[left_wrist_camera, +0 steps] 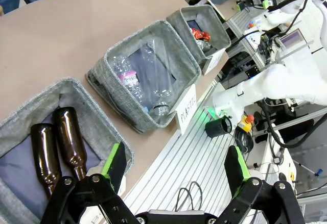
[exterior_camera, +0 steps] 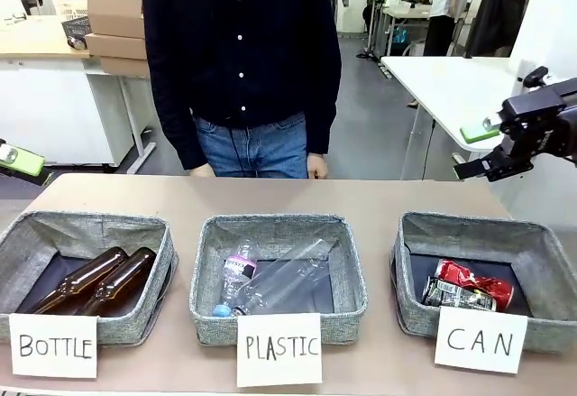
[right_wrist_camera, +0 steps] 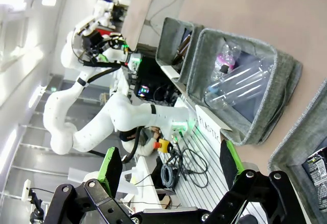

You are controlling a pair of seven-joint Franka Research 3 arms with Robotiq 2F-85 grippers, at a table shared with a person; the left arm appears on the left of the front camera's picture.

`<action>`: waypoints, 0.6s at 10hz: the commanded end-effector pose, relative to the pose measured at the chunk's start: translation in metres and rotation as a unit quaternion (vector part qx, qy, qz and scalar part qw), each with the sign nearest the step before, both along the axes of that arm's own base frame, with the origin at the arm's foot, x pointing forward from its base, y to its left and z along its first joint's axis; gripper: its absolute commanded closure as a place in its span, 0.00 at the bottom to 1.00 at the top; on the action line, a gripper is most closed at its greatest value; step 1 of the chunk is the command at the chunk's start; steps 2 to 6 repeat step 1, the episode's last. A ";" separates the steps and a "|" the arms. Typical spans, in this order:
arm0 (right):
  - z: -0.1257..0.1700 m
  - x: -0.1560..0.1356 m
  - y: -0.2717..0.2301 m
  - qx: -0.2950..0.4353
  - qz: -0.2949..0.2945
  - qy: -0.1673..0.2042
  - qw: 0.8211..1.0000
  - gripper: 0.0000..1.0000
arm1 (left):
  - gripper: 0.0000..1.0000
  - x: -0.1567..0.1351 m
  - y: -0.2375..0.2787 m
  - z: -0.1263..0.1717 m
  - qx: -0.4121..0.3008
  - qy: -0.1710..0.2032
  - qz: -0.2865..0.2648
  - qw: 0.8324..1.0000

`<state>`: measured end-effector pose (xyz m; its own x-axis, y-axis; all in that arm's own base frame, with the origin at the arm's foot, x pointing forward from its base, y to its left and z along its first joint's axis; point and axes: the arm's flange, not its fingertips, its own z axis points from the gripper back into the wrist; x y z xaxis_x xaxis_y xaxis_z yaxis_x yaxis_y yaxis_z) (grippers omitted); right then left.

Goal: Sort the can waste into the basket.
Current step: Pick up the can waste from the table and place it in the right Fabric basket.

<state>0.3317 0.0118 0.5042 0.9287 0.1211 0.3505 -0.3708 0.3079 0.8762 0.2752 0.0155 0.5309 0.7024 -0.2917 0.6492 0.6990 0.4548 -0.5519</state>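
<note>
The grey CAN basket (exterior_camera: 478, 227) stands at the table's right, behind its white CAN card. Inside it lie a crushed red can (exterior_camera: 473, 280) and a dark can (exterior_camera: 455, 297), side by side. My right gripper (exterior_camera: 476, 151) hovers open above and behind that basket, holding nothing. At the picture's far left edge my left gripper (exterior_camera: 13, 163) shows a green pad. The left wrist view has my left gripper (left_wrist_camera: 175, 165) open and empty over the table's near edge, with the CAN basket (left_wrist_camera: 179, 27) and red can (left_wrist_camera: 200, 32) far off. My right gripper (right_wrist_camera: 170, 163) is open, the CAN basket (right_wrist_camera: 299, 147) at lower right.
The middle PLASTIC basket (exterior_camera: 275, 229) holds clear plastic bottles. The left BOTTLE basket (exterior_camera: 86, 226) holds two brown glass bottles (exterior_camera: 99, 279). A person in a dark shirt stands at the far edge, a hand (exterior_camera: 315, 166) near the table. A white table (exterior_camera: 451, 80) stands behind at right.
</note>
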 end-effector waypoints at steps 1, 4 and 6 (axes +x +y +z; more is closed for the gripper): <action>0.000 -0.001 0.003 -0.002 0.001 0.000 1.000 0.00 | 0.00 -0.001 0.003 0.000 -0.008 -0.008 -0.006 1.000; 0.000 -0.001 0.003 -0.002 0.001 0.000 1.000 0.00 | 0.00 -0.001 0.003 0.000 -0.008 -0.008 -0.006 1.000; 0.000 -0.001 0.003 -0.002 0.001 0.000 1.000 0.00 | 0.00 -0.001 0.003 0.000 -0.008 -0.008 -0.006 1.000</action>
